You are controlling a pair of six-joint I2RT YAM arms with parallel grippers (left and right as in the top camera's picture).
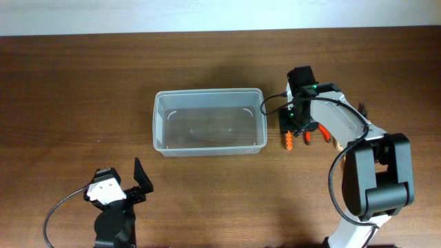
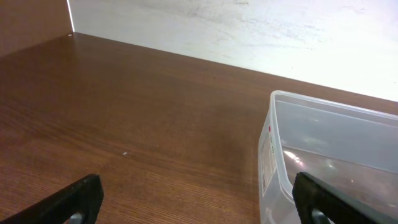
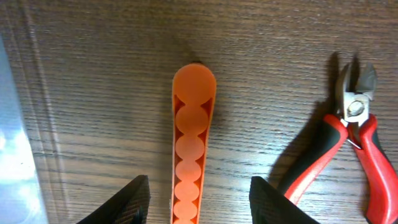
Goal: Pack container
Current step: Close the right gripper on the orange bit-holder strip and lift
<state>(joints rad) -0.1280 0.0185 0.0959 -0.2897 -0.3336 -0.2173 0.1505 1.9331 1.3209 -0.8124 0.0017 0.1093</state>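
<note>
Two arms: both at wood table [image 1: 69, 89]; left one at near-left of overhead view, right one at near-right, reaching in toward middle.
Task thing: container [image 1: 209, 121], clear plastic, upright w/ open side up, at about middle of table; its long side runs left-right in overhead view.
L gripper [image 2: 198, 204]: released, fingers [image 2: 74, 202] spread wide, grasping nothing; it hangs over bare table, well apart from container, which is ahead and to its right in wrist view.
R gripper [image 3: 200, 202]: released too, low over table, just right of container's short wall; one finger on each side of orange tool [image 3: 193, 155], no touch to see.
Tool 1: orange tool lies flat on table, a long strip w/ row of round cells and a rounded end; it is outside container, near its right wall.
Tool 2: cutters [image 3: 351, 155] w/ red handles, flat on table, just beside orange tool on the side away from container; metal tips point same way as the orange rounded end.
</note>
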